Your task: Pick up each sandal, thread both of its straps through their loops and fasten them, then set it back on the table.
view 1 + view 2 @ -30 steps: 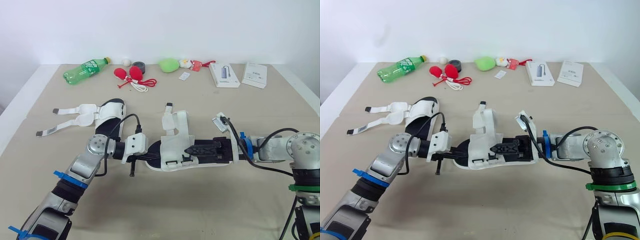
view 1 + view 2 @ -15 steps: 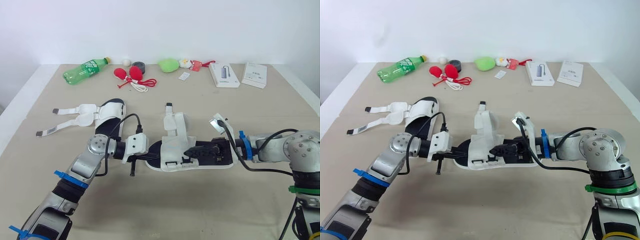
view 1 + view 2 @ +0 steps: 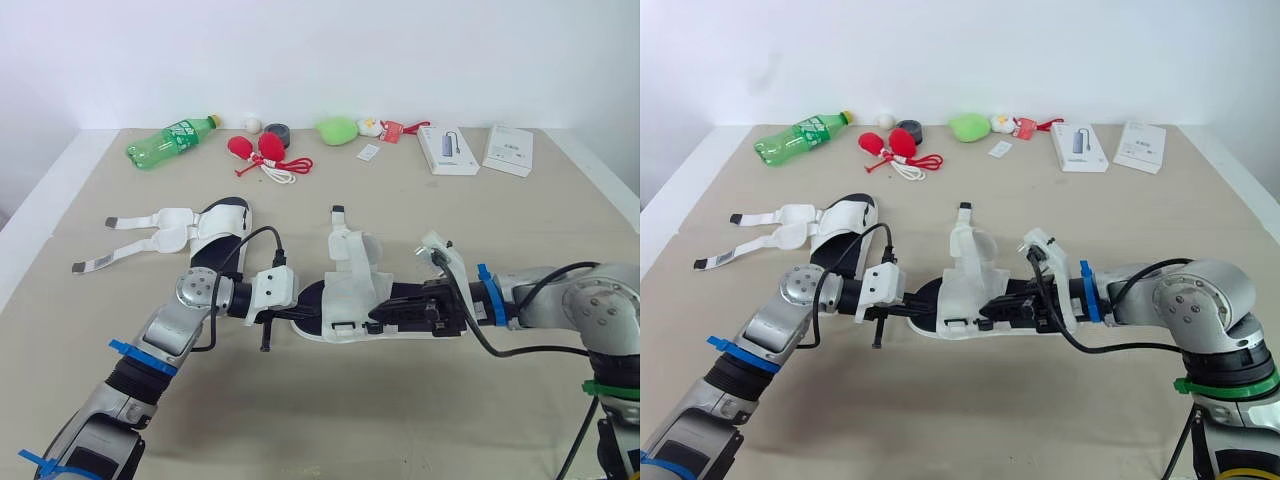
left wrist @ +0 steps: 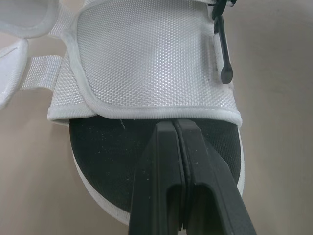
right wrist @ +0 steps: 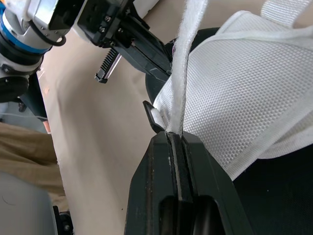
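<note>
A white sandal with a black footbed [image 3: 350, 290] lies at the table's middle, between both arms. My left gripper [image 3: 303, 310] is shut on nothing over its footbed; the left wrist view shows the fingertips [image 4: 166, 128] closed over the black footbed [image 4: 107, 152] just below the white mesh upper [image 4: 146, 58]. My right gripper [image 3: 375, 318] reaches in from the right over the footbed and is shut on a thin white strap [image 5: 188, 54] beside the mesh upper [image 5: 244, 93]. A second white sandal [image 3: 205, 226] lies at the left with both straps [image 3: 125, 240] spread open.
Along the back edge lie a green bottle [image 3: 170, 140], red balls with a cord [image 3: 262, 148], a black tape roll [image 3: 277, 131], a green plush [image 3: 338, 128], a grey box [image 3: 447, 149] and a white box [image 3: 509, 150].
My right gripper has turned a little beside the sandal's mesh upper and now pinches a strap there. The upper has shifted a little. The left arm has stayed put.
</note>
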`<state>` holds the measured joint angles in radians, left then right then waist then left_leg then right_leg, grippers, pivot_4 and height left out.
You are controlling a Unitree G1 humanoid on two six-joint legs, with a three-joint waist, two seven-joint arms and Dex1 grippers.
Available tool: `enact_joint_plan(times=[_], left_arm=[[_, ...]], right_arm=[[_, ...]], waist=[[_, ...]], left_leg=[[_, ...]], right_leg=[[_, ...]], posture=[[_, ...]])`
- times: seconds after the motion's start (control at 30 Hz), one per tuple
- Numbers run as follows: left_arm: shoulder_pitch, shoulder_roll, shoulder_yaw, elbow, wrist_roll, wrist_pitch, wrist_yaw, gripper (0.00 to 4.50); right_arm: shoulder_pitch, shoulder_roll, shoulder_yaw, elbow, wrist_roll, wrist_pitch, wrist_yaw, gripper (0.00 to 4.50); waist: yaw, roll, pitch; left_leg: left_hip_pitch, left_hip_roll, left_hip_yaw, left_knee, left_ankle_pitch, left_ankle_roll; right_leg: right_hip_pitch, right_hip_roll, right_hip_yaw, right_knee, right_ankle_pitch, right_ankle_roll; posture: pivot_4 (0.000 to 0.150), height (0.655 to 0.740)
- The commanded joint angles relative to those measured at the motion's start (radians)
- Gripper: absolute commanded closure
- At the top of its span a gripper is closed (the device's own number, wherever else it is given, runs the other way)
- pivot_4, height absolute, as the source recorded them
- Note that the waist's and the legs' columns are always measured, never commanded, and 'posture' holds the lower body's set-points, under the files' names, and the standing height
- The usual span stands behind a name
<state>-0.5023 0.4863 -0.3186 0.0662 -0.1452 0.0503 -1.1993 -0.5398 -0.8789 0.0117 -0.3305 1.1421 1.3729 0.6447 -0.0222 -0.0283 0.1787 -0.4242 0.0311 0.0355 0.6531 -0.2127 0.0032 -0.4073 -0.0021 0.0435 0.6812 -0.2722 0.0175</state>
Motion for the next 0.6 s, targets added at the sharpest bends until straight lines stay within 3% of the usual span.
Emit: enact_joint_plan(times=[0.03, 0.07, 0.2, 0.6], left_arm=[[-0.004, 0.004, -0.008, 0.006, 0.014, 0.003, 0.003, 4.5], [-0.004, 0.003, -0.008, 0.007, 0.014, 0.003, 0.002, 4.5], [-0.004, 0.001, -0.008, 0.008, 0.013, 0.003, -0.001, 4.5], [-0.008, -0.013, -0.014, 0.012, 0.015, -0.001, -0.001, 4.5]], right_arm=[[0.012, -0.024, -0.018, -0.034, 0.019, 0.025, 0.04, 3.76], [0.014, -0.031, -0.017, -0.044, 0.017, 0.021, 0.054, 3.7], [-0.014, -0.035, -0.023, -0.043, -0.034, -0.032, 0.078, 1.74], [-0.194, 0.078, 0.023, 0.162, -0.173, -0.046, 0.082, 1.74]], waist=[[0.0, 0.0, 0.0], [0.0, 0.0, 0.0], [-0.001, 0.0, 0.0], [-0.001, 0.0, 0.0]], left_leg=[[0.0, 0.0, 0.0, 0.0, 0.0, 0.0], [0.0, 0.0, 0.0, 0.0, 0.0, 0.0], [0.0, 0.0, 0.0, 0.0, 0.0, 0.0], [0.0, 0.0, 0.002, 0.001, 0.001, 0.002]], right_leg=[[0.0, 0.0, 0.0, 0.0, 0.0, 0.0], [0.0, 0.0, 0.0, 0.0, 0.0, 0.0], [0.0, 0.0, 0.0, 0.0, 0.0, 0.0], [0.0, -0.001, 0.001, 0.0, 0.003, 0.0]], posture=[[0.15, 0.74], [0.15, 0.74], [0.15, 0.74], [0.15, 0.74]])
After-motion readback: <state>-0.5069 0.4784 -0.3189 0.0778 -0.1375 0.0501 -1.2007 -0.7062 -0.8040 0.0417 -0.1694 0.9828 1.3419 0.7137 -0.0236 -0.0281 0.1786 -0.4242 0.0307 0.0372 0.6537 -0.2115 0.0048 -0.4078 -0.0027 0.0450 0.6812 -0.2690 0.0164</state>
